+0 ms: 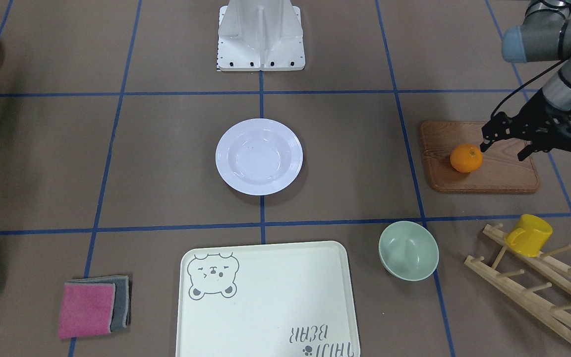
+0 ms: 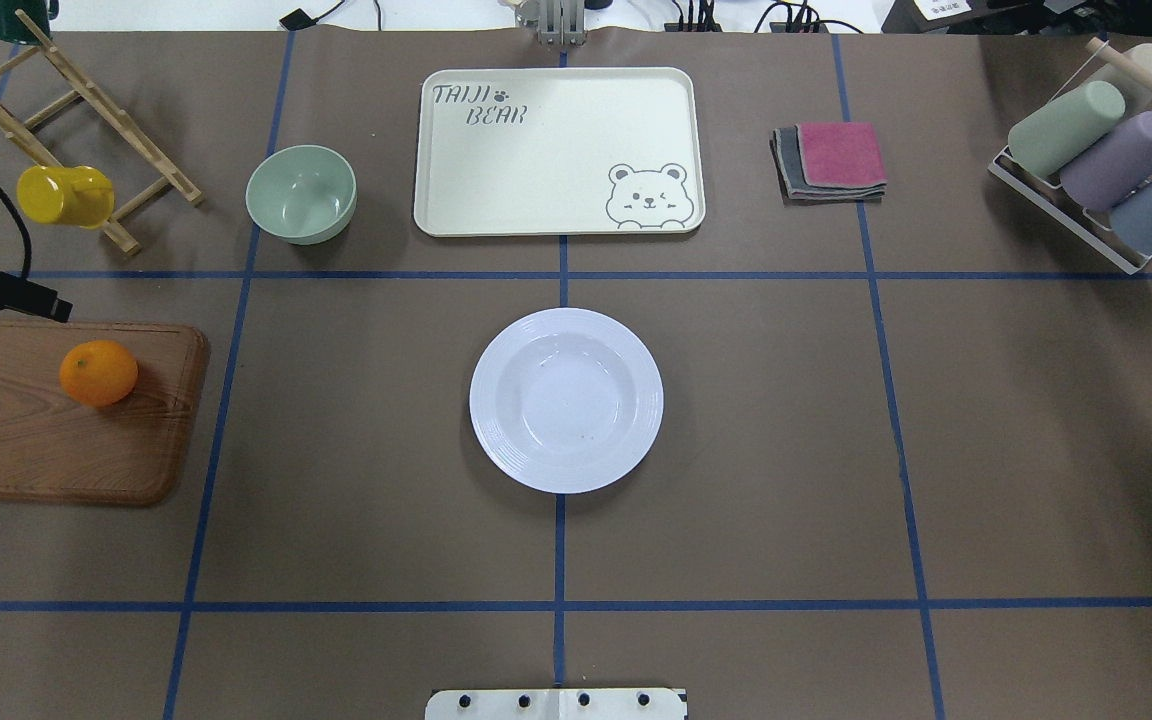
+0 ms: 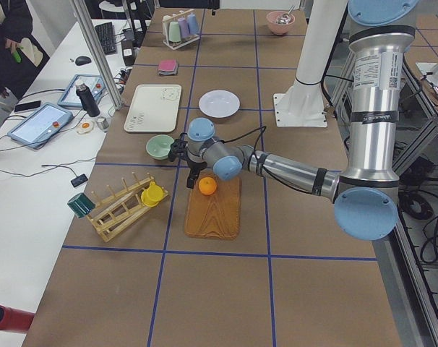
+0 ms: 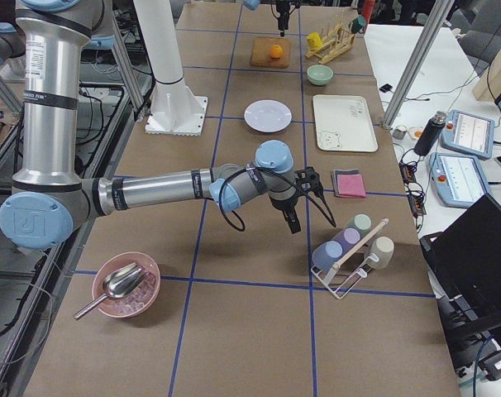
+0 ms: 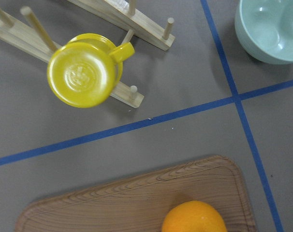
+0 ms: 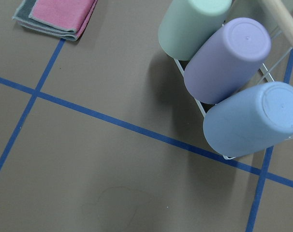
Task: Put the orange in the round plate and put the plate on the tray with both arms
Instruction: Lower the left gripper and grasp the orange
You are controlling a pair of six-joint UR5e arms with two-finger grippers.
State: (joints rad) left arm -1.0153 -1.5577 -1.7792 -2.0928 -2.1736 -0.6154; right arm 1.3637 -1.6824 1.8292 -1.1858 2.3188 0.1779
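Observation:
The orange lies on a brown wooden board at the robot's left side of the table. My left gripper hovers just above and beside it, open, with nothing between its fingers. In the left wrist view the orange shows at the bottom edge. The white round plate sits empty at the table's middle. The cream bear tray lies beyond it, also empty. My right gripper hangs over bare table near the cup rack; it is open.
A pale green bowl stands between board and tray. A wooden peg rack carries a yellow cup. Folded pink and grey cloths and a wire rack of tumblers are at the right.

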